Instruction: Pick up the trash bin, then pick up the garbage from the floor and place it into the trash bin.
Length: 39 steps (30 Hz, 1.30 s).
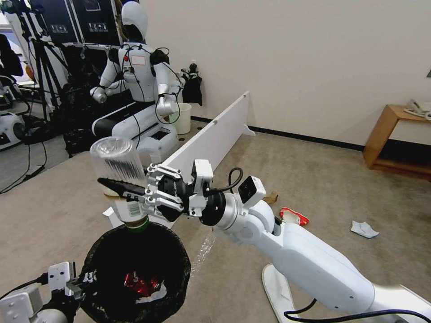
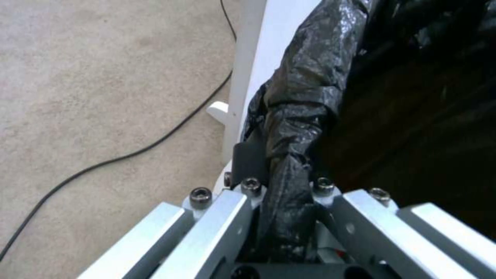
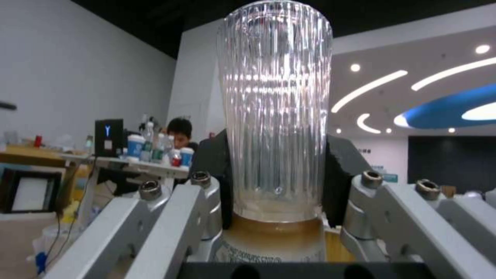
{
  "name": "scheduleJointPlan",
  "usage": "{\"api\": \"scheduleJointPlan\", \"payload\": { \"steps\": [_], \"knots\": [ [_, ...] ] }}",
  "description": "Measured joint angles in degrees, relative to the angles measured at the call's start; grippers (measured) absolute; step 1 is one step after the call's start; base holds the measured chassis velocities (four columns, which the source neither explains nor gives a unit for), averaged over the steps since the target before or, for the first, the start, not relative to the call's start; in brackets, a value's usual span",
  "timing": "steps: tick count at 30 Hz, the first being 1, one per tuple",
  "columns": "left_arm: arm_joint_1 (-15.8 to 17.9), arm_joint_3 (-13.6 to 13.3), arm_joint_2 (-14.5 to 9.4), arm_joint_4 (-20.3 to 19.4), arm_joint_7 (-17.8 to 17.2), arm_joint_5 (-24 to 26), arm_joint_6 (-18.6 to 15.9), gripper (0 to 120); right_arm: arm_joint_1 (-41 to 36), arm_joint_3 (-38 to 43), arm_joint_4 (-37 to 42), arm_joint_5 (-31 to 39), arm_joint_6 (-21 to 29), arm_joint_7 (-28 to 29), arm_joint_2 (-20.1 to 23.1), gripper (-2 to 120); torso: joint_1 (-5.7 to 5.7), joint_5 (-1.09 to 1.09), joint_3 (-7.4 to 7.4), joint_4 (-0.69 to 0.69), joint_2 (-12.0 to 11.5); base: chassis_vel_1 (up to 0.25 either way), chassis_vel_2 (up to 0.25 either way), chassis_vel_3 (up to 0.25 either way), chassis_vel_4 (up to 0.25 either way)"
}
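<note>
Head view, and the right gripper [image 1: 117, 187] is clamped across a clear ribbed bottle [image 1: 119, 177], holding it upside down with its green cap [image 1: 136, 224] pointing straight into the mouth of the trash bin [image 1: 177, 251]. The cap sits just at the bin's far rim, right over the black liner. Down inside, a crushed red can [image 1: 140, 283] lies on the bottom beside a bit of white. Over at the left edge, the left gripper [image 1: 74, 280] pinches the bin's rim, and the left wrist view confirms it: crinkled black bag [image 2: 294, 128] bunched tight between the two fingers [image 2: 248, 159]. From the right wrist, the bottle [image 3: 276, 112] stands tall between the dark pads [image 3: 212, 170], a little brownish liquid pooled near the label. Out on the carpet, well apart from the bin, a red-white packet [image 1: 294, 216], a white tissue [image 1: 364, 229], and what looks like a brown paper scrap [image 1: 270, 197], partly hidden behind the arm.
</note>
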<state>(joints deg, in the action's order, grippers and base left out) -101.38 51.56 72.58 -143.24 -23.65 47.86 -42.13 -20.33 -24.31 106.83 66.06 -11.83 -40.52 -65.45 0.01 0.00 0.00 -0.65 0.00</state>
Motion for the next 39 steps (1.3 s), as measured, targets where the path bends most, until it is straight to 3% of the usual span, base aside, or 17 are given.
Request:
{"api": "scheduleJointPlan", "payload": {
  "steps": [20,28,32,34,39],
  "knots": [
    [-0.9,0.1,-0.2,0.0,-1.3,3.1,0.0,1,-6.0,-4.2,-8.4,-6.4,-1.5,-4.0,-0.8,34,0.00,0.00,0.00,0.00,0.0,0.000,0.000,0.000,0.000],
    [-1.1,0.1,-0.4,0.0,-1.8,4.2,0.0,1,-7.3,-4.6,-9.0,-6.5,-1.4,-4.6,-0.6,68,0.00,0.00,0.00,0.01,0.0,0.000,0.000,0.000,0.000],
    [-1.1,0.1,-0.4,0.0,-1.9,4.5,0.0,1,-7.4,-4.6,-9.1,-6.5,-1.4,-4.6,-0.6,76,0.00,0.00,0.00,0.01,0.0,0.000,0.000,0.000,0.000],
    [-1.1,0.1,-0.5,0.0,-2.2,4.9,0.0,1,-7.5,-4.6,-9.1,-6.4,-1.3,-4.6,-0.5,88,0.00,0.00,0.00,0.01,0.0,0.000,0.000,0.000,0.000],
    [-0.9,0.1,-0.6,0.0,-2.3,5.3,0.0,1,-7.7,-4.6,-9.0,-6.4,-1.3,-4.6,-0.4,99,0.00,0.00,0.00,0.00,0.0,0.000,0.000,0.000,0.000]
  ]
}}
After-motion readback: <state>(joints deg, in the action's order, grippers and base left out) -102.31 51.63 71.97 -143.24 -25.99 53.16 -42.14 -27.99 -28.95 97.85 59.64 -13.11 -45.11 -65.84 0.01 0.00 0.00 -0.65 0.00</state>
